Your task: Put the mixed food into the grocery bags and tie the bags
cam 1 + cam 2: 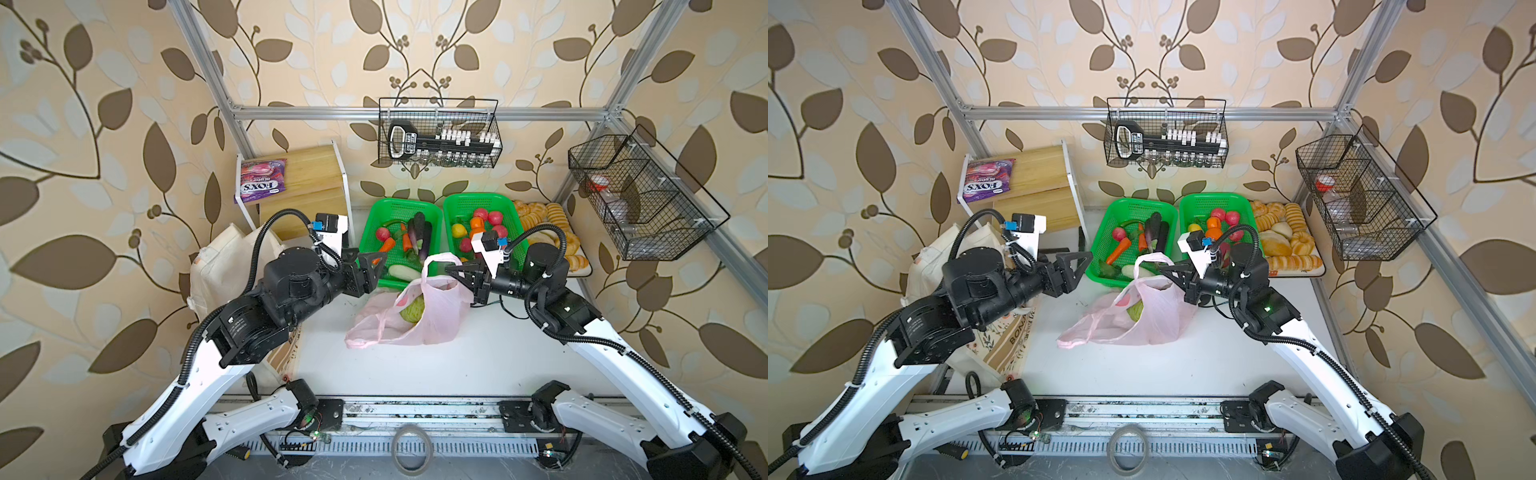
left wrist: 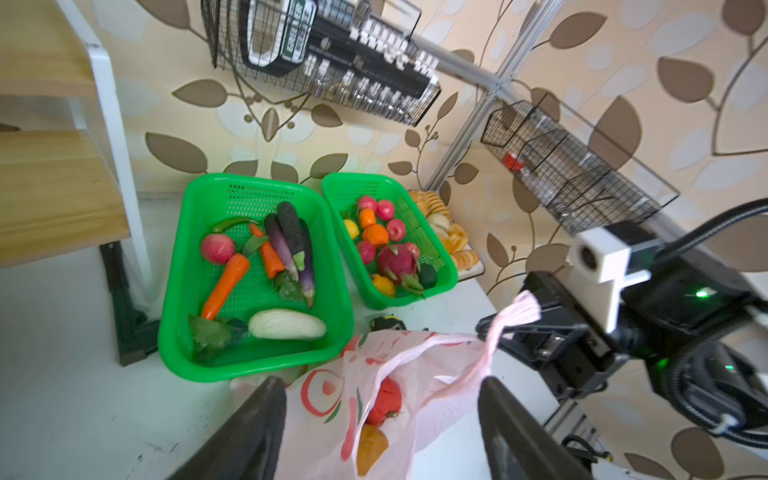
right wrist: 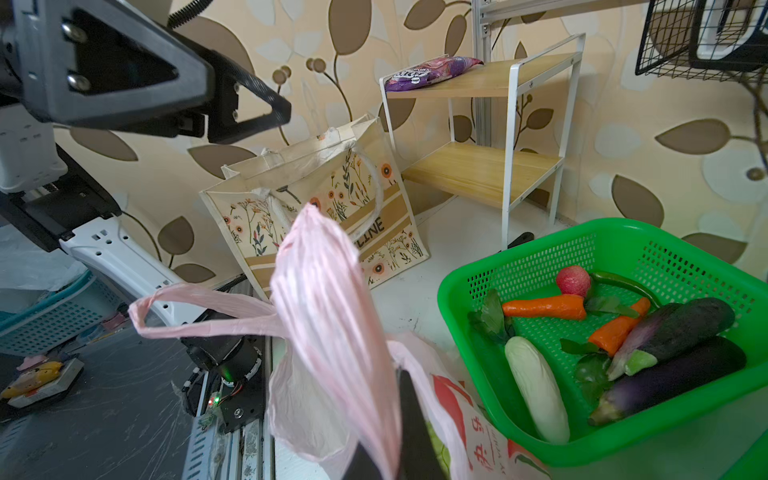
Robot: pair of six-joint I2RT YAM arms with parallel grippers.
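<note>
We log the right pincer [image 1: 453, 271] just right of centre in both top views, pressed together on one handle of the pink peach-print bag [image 1: 432, 320]. That handle stands up as a loop above the bag's mouth. In the left wrist view a tuft of pink film sticks out past the closed jaws.

The left pincer [image 1: 376, 270] sits left of centre, spread wide and gripping nothing. In its own wrist view the two fingers [image 2: 253, 424] frame the bag's open mouth. A strand of handle runs close to one finger, and we cannot tell whether they touch.

The bag sits slumped on the white counter [image 1: 478, 357] at centre frame, with its mouth open. Inside we see the green cabbage [image 1: 411, 311] and the red tomato [image 2: 386, 399]. Beside the tomato is a yellow-orange item [image 2: 370, 449] that we cannot identify. The second handle [image 1: 357, 341] trails out toward the lower left of the bag.

The cream canvas tote [image 3: 316, 208], printed with flowers, stands upright at the left of both top views, largely hidden behind the left arm. Its contents are not visible. Just beside it is the wooden shelf [image 1: 307, 183], with the purple FOX'S packet [image 1: 261, 181] lying on the top tier.

Above the bag in the frame are two green mesh baskets [image 1: 399, 202], side by side. One holds carrots and aubergines and the other holds fruit. The bread loaves [image 1: 536, 212] lie to their right.
</note>
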